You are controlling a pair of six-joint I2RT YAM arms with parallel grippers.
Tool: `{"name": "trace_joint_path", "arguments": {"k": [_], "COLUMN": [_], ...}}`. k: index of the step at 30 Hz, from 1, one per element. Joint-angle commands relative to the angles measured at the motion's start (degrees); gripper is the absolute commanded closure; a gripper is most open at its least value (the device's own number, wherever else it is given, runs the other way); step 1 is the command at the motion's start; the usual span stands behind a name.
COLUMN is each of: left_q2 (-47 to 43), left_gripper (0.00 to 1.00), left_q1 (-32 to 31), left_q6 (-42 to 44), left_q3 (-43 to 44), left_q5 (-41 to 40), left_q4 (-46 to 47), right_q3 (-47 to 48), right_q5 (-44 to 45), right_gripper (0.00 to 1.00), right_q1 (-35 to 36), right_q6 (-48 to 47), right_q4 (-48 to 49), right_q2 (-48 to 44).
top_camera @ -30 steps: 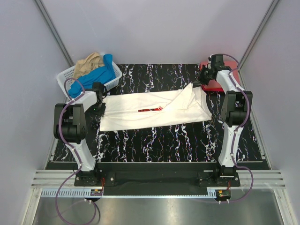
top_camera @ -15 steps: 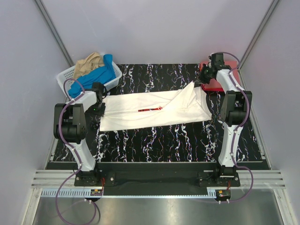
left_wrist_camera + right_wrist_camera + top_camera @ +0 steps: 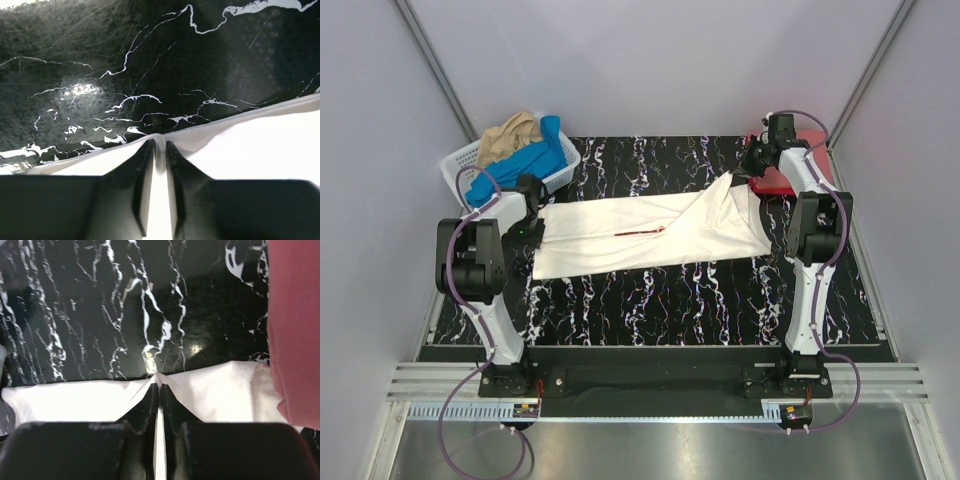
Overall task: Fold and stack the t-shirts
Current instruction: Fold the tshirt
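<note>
White tee [image 3: 640, 235] drawn taut over bench [image 3: 650, 300], likely for a straight fold: edge pinched tight in right gripper [image 3: 159, 386], red tee [image 3: 295, 330] to its right; left gripper [image 3: 159, 145] slightly parted around edge, hold uncertain.

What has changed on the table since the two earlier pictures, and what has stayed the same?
The right gripper shifted slightly, drawing the folded layer of the white t-shirt further over the red print, now only a thin line. The right jaws pinch the cloth as before; the left jaws have begun to open around it. The left gripper, basket and red t-shirt stayed put.
</note>
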Motion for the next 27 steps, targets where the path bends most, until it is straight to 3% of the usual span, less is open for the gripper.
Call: {"name": "trace_joint_path", "arguments": {"k": [1,4,5,7,14,18,23,27], "left_q2": [0.38,-2.86,-4.00,-7.61,-19.11,-23.25,-23.98,-16.69], "left_gripper": [0.75,0.60,0.58,0.51,0.36,0.37,0.32,0.31], "left_q1": [0.67,0.75,0.67,0.67,0.75,-0.30,-3.46,-5.22], "left_q6": [1.87,3.98,4.86,8.90,24.53,35.34,38.09,39.58], "left_q3": [2.47,1.87,1.43,0.98,-2.09,-8.23,-20.10,-18.89], "left_q5": [-1.74,-0.69,-0.42,-0.59,-0.25,14.38,29.53,34.99], "left_q4": [-0.36,-0.10,0.17,0.78,6.56,16.67,35.46,35.33], "right_q3": [-1.57,-1.23,-0.26,0.10,-25.95,-36.36,-45.06,-47.98], "right_q5": [1.90,3.73,4.18,6.19,15.96,16.84,17.98,18.68], "right_gripper": [0.90,0.79,0.69,0.65,0.60,0.56,0.54,0.54], "right_q1": [0.14,0.23,0.14,0.23,-1.26,-2.93,-3.73,-3.73], "right_q6": [-1.98,-1.72,-1.11,1.26,10.57,13.40,14.46,13.67], "right_q4": [0.84,-2.31,-3.98,-9.69,-12.09,-10.60,-6.82,-3.83], "right_q2": [-2.95,-5.14,-6.28,-7.95,-26.91,-33.88,-37.84,-36.70]}}
